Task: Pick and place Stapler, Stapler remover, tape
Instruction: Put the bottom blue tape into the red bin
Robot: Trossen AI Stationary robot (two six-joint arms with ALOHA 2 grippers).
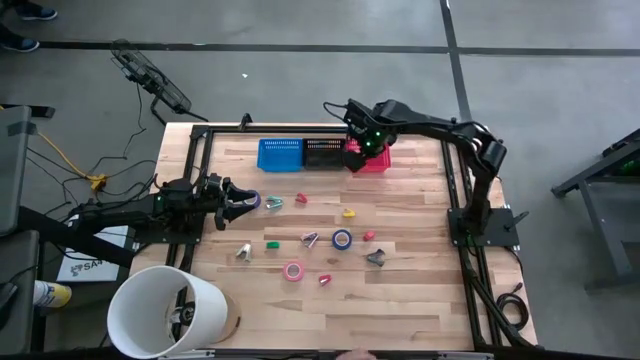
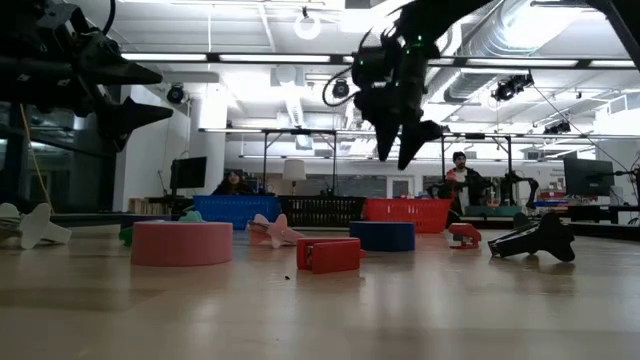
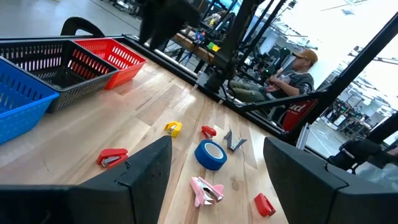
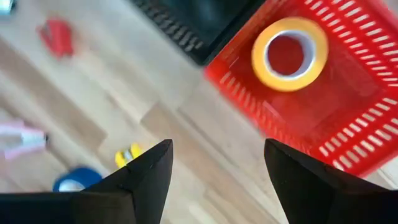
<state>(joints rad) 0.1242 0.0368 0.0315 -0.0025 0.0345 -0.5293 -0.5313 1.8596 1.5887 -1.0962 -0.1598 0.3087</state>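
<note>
A yellow tape roll lies flat on the floor of the red basket. My right gripper hangs open above the basket's near-left corner, pointing steeply down, with nothing between its fingers. On the wood lie a blue tape roll, a pink tape roll, and a purple tape roll just off my left gripper's tips. Small red staplers and claw-shaped staple removers are scattered around them. My left gripper waits open and level at the table's left edge.
A blue basket and a black basket stand left of the red one along the far edge. A big white cylinder stands at the near left corner. People sit in the room beyond the table.
</note>
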